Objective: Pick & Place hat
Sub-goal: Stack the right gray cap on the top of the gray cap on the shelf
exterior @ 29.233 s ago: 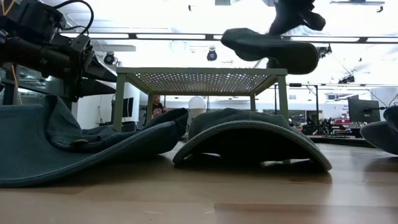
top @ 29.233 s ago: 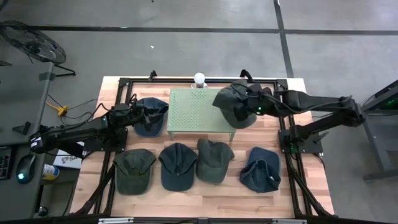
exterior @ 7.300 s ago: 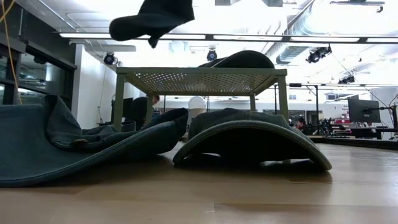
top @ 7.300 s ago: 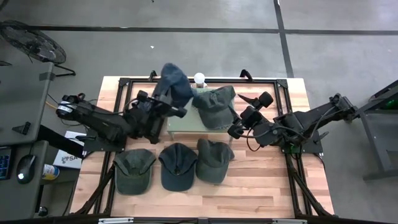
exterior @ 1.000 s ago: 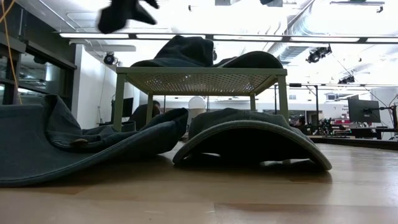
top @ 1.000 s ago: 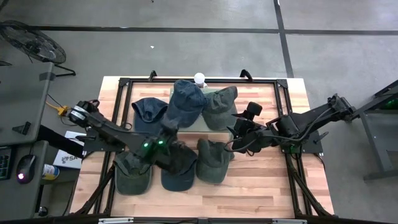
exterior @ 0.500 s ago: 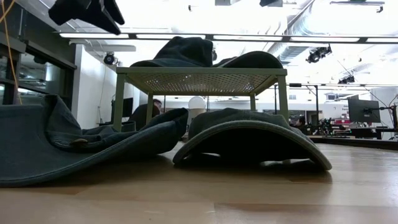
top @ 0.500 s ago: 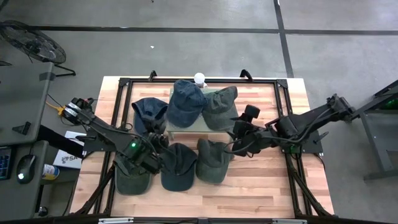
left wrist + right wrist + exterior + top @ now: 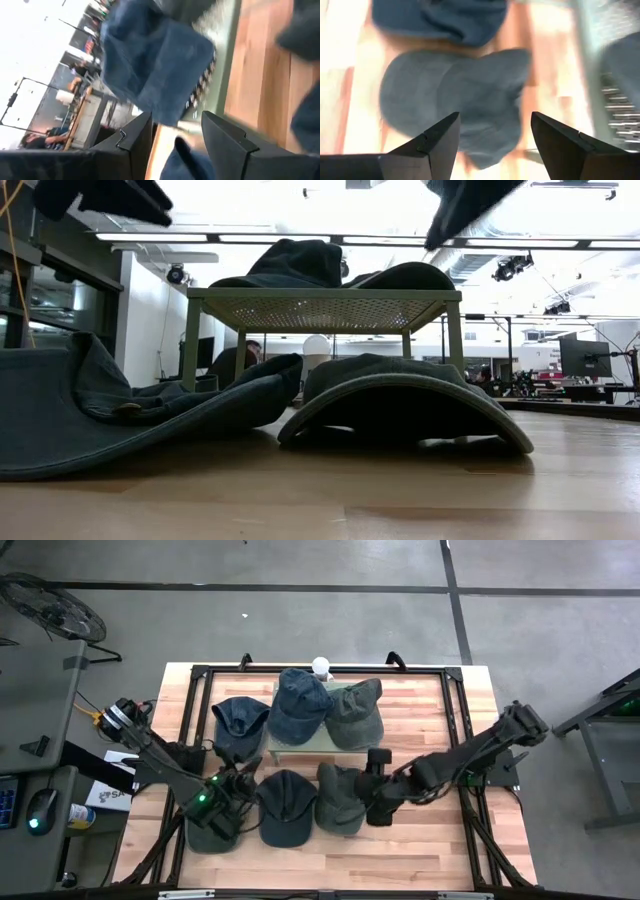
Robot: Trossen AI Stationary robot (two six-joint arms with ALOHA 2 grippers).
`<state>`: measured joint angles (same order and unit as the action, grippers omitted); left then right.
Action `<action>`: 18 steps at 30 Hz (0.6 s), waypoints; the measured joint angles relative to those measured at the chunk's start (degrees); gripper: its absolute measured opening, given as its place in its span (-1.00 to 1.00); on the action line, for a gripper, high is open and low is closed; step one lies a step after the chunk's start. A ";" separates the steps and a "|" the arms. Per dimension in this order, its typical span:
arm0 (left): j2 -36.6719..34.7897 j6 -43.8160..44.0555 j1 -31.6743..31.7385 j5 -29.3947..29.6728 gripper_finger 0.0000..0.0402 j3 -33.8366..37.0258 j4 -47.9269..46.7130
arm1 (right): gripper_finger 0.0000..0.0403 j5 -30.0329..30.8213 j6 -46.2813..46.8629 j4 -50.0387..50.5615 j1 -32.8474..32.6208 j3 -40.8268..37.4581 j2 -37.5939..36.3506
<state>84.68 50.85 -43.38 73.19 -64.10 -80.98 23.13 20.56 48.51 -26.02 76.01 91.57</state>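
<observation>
Two hats lie on the green perforated stand (image 9: 283, 747): a blue one (image 9: 300, 700) and a green one (image 9: 355, 712). Another blue hat (image 9: 240, 720) lies on the table left of the stand. In the near row lie a green hat (image 9: 210, 830), a dark blue hat (image 9: 285, 805) and a green hat (image 9: 338, 798). My left gripper (image 9: 232, 788) hovers open over the near left hat's far end, holding nothing (image 9: 175, 127). My right gripper (image 9: 377, 802) hovers open beside and above the near right green hat (image 9: 455, 100).
Black frame rails (image 9: 200, 675) border the wooden table on all sides. A white round object (image 9: 321, 666) stands at the far edge behind the stand. Bare wood (image 9: 430, 730) lies right of the stand and along the near edge (image 9: 330, 865).
My left gripper has gone toward the table's near left, from above the dark blue hat to the near left green hat. My right gripper has swung from beside the stand toward the near edge, reaching the near right green hat. A blue hat and a green hat have been put on the stand.
</observation>
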 joint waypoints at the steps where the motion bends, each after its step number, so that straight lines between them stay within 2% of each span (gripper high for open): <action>1: 0.00 2.12 -0.69 1.82 -0.16 0.43 0.08 | 0.17 -0.70 0.00 -0.31 -0.36 0.00 1.28; 4: 0.00 7.41 -1.97 6.94 -0.16 1.35 0.43 | 0.18 -2.39 -0.01 -2.27 -1.20 0.00 5.22; 6: 0.00 9.85 -2.14 8.29 -0.16 1.65 1.13 | 0.17 -2.67 -0.78 -3.67 -1.59 0.00 7.83; 10: 0.00 12.54 -2.12 7.96 -0.16 2.18 6.12 | 0.17 -0.92 -2.51 -6.30 -1.93 0.00 12.24; 14: 0.02 7.99 -2.03 5.59 -0.16 4.13 12.12 | 0.17 1.96 -1.19 -8.15 -1.67 0.00 15.17; 18: 0.02 7.95 -2.05 4.05 -0.16 6.61 15.01 | 0.17 1.52 0.45 -9.44 -0.92 0.00 16.52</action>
<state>84.71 58.80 -45.43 77.24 -57.49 -65.97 24.65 21.01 39.07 -26.93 76.01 108.10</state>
